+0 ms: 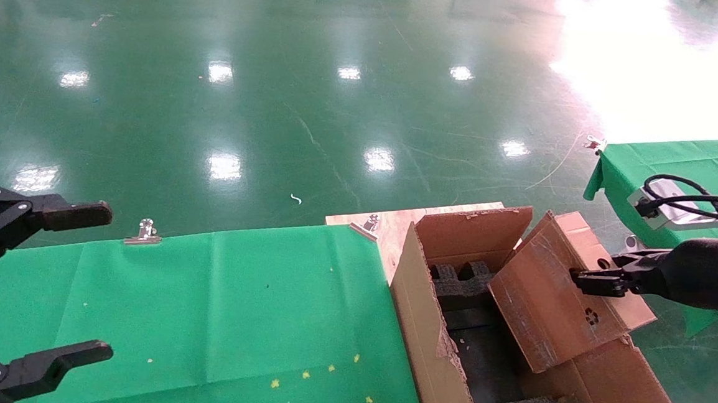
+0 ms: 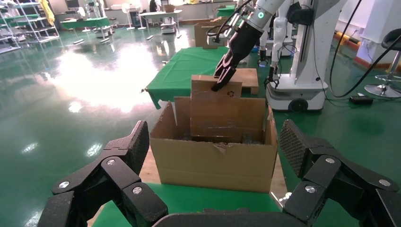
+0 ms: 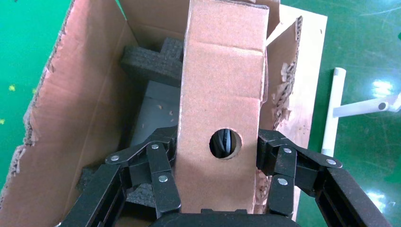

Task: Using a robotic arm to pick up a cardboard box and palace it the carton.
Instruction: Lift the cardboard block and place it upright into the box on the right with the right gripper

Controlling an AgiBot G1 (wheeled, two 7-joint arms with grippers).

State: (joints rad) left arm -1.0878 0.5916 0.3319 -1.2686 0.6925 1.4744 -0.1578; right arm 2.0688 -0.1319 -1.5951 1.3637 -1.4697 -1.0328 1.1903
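Note:
The small brown cardboard box hangs tilted, its lower end inside the large carton with torn flaps and black foam blocks. My right gripper is shut on the box's upper end, beside its round hole. In the right wrist view the box sits between both fingers of the gripper, above the carton's inner wall. The left wrist view shows the box upright in the carton, held by the white arm. My left gripper is open and empty at the far left.
The carton stands on a wooden board at the end of the green-clothed table, which has metal clips. A second green table is at the far right. A white pipe lies on the floor beside the carton.

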